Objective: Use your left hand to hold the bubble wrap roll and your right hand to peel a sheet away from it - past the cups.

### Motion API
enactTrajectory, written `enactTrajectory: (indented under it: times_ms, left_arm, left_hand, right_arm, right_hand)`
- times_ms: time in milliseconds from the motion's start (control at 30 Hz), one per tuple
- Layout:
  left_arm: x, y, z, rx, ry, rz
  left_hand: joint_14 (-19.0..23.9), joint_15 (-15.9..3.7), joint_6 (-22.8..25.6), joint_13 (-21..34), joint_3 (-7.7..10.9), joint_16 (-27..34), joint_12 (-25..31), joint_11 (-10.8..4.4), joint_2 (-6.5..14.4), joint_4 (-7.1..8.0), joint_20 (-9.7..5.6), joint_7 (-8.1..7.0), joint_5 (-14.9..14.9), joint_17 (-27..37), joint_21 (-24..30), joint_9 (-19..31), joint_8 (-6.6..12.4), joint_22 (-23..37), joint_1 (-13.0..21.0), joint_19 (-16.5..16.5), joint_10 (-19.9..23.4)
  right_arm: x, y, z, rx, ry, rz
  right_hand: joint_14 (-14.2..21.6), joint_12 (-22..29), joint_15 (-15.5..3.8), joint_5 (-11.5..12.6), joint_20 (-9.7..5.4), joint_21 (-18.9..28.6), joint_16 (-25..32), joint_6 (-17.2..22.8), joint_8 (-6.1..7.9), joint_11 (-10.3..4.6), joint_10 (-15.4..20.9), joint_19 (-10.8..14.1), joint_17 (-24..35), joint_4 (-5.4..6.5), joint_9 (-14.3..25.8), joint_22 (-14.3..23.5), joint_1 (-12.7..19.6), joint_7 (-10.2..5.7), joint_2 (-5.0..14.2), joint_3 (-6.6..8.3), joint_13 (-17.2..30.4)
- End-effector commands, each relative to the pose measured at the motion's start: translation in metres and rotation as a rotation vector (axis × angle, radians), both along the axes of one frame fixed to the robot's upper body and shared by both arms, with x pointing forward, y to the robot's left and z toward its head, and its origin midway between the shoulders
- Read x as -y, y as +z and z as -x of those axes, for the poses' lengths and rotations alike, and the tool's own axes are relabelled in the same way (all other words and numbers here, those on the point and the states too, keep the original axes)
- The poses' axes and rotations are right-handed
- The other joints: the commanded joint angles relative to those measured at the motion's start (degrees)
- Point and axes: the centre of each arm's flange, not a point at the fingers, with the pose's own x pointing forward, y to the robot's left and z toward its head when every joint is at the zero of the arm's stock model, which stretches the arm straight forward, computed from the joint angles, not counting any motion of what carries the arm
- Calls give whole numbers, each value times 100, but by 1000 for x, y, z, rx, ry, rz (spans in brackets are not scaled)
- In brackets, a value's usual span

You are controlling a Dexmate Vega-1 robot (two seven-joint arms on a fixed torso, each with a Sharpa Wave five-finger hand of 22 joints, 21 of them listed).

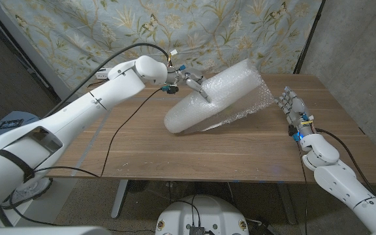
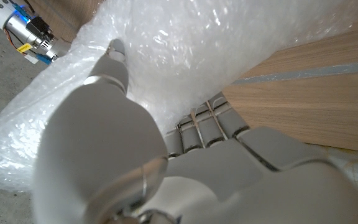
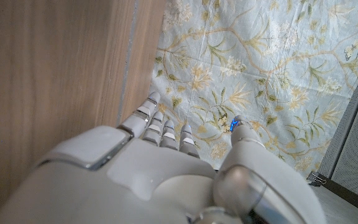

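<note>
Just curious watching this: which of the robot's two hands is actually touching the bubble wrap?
The left hand grips the bubble wrap roll. The right hand stands apart beside the loose sheet, fingers spread.

White glossy arms (image 1: 77, 108), black cables (image 1: 126, 121), grey fingers (image 1: 291, 101)

Glossy crinkled plastic bubble wrap roll (image 1: 211, 103), matt wooden table (image 1: 240, 147), printed cloth backdrop (image 1: 109, 26)

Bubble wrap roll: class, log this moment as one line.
left hand: holds bubble wrap roll | right hand: open, beside loose sheet
</note>
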Motion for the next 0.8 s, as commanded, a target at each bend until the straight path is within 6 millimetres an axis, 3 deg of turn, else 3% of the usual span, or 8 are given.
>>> enactTrajectory:
  times_ms: [33, 800]
  left_arm:
    - [5, -9, -3, -57, -30, 121]
    - [8, -26, -17, -156, -74, 316]
  left_hand:
    - [583, -507, 47, 755, 117, 15, 8, -317, 439, 101, -23, 20, 24, 32, 59, 22, 10, 19, 384, -21, 398]
    - [623, -497, 94, 812, 126, -18, -44, -307, 458, 107, -3, 34, 33, 53, 127, 28, -20, 12, 375, -55, 433]
  right_arm:
    - [2, -1, 2, -4, 3, 4]
    - [10, -5, 8, -11, -26, -7]
  right_hand:
    - [1, 33, 22, -14, -2, 24, 19, 33, 14, 2, 12, -25, 18, 9, 26, 11, -39, -1, -24, 27, 16]
    - [9, 34, 21, -15, 0, 26, 25, 33, 13, 1, 13, -25, 18, 8, 27, 11, -43, -5, -25, 31, 16]
